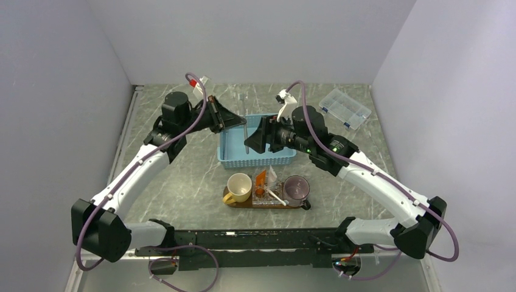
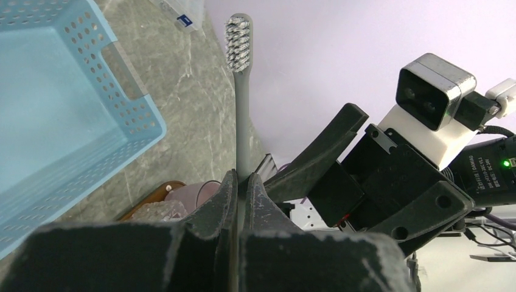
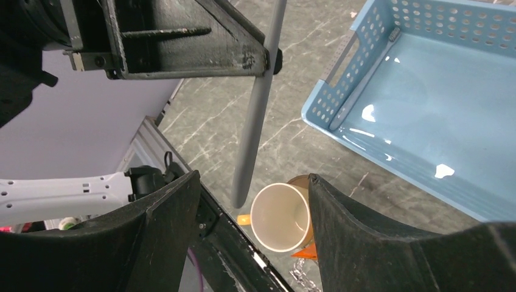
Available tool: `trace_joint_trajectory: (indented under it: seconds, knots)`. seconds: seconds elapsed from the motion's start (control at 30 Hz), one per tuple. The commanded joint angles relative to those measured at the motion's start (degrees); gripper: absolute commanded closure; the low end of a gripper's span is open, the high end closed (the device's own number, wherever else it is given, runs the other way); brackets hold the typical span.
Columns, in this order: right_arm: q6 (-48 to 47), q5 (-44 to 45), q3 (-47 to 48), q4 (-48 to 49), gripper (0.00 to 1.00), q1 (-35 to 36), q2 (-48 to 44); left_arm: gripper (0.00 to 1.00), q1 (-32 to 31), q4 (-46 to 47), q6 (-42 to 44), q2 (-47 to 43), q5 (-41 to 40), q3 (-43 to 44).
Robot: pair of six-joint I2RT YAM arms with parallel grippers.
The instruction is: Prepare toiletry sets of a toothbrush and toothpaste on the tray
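The left pincer (image 2: 242, 182) is clamped shut on the grey toothbrush (image 2: 241, 121), gripping the handle partway along. The bristle head sticks out one side and a long bare stretch of handle sticks out the other. The brush is up in the air over the blue basket (image 3: 341, 79), clear of the table and not yet on the tray (image 1: 243, 205).

The right pincer (image 3: 251, 179) faces it with its jaws spread wide and nothing between them. The free end of the handle hangs just ahead of its opening. This looks like a hand-over: the left arm offers the bare end so the right arm, which sits nearer the tray, can take it.

On the tray stand a cream cup (image 3: 280, 216), a clear glass (image 1: 266, 193) and a purple cup (image 1: 296, 188). The glass already holds the orange toothpaste (image 1: 261, 179) and the white toothbrush (image 1: 277, 196), so one set seems made up. The grey brush probably belongs in one of the other cups.

The right jaws need to close squarely on the thin handle before the left lets go, or the brush may twist or drop.
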Motion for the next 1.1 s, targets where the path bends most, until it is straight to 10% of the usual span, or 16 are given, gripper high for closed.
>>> trace_joint_trajectory:
  seconds: [0.0, 0.37, 0.73, 0.9, 1.07]
  knots:
    - [2.1, -1.8, 2.5, 4.8, 0.32, 0.3, 0.4, 1.0, 0.2, 7.4, -4.4, -2.5, 2.1, -1.5]
    - [3.3, -0.5, 2.8, 5.9, 0.46, 1.3, 3.0, 1.0, 0.2, 15.3, -12.3, -3.3, 5.0, -5.9]
    - [4.0, 0.0, 1.8, 6.4, 0.96, 1.9, 2.8, 1.0, 0.2, 13.7, -11.0, -3.6, 6.1, -6.4]
    - [3.6, 1.4, 1.7, 5.3, 1.0, 2.1, 2.2, 0.88, 0.2, 13.4, -10.9, -3.0, 7.6, -7.2]
    - [1.8, 3.1, 1.8, 3.0, 1.0, 2.2, 1.0, 0.53, 0.2, 12.7, -11.0, -2.1, 10.8, -6.4]
